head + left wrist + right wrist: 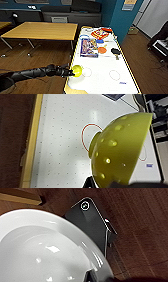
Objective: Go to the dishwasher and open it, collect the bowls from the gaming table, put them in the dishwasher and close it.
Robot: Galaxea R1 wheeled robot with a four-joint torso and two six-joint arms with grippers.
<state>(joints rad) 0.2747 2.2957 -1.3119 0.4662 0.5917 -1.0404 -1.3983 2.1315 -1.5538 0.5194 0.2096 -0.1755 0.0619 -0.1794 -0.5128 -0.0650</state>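
reaching in from the left of our head view, our dark jointed left arm [32, 73] stretches nearly level towards the near left edge of the large gaming table with its glossy white top and yellow rim [130, 68]. our left gripper [72, 72] sits at that edge, closed on one small round yellow-green bowl [77, 70]. in the left wrist view this bowl [117, 150] shows tilted, its outer side and foot ring turned to the camera, with the speckled white top and yellow rim [32, 139] beneath it.

in the right wrist view one glossy white bowl [45, 250] lies close under the camera, above a dark wooden floor [140, 223]. we cannot tell whether our right gripper's fingers are wide, narrow or holding it.

on the table we count one flat orange round shape [102, 50], which may be a bowl or a paddle, one dark paddle-like object [115, 51], one flat colourful game box [88, 47] and one red and yellow box [100, 33] farther back. two thin circles are printed on the white top, one [86, 72] just beside the held bowl and one [114, 75] further right. one plain yellow-wood table [42, 30] stands well apart to the left.
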